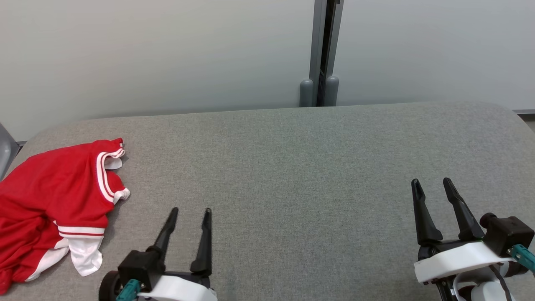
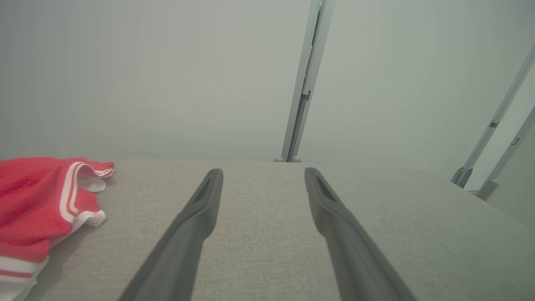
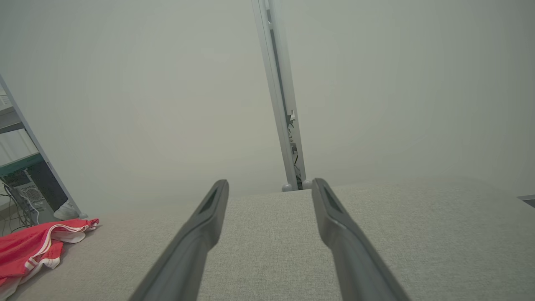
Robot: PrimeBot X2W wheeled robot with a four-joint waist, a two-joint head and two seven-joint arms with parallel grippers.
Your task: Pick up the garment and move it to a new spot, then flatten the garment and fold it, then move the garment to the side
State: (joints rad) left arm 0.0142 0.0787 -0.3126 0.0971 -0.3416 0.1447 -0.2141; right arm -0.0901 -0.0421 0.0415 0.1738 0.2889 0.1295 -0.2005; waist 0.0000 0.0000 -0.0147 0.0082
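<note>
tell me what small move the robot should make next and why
Probably swing the left gripper leftward toward the red garment. The garment lies crumpled and untouched at the left end of the grey padded surface. The left gripper is open, empty and nearest to it, while the right gripper, also open, sits far off on the other side.

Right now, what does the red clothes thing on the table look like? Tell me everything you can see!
The garment is bright red, with white bands striped in red along its edges and white patches at the hems. It looks like thin, smooth sports fabric. It lies crumpled and partly folded over itself at the far left of the grey cloth-covered table, running past the picture's left edge. It rests on the table; the open left gripper is nearby but apart from it.
</note>
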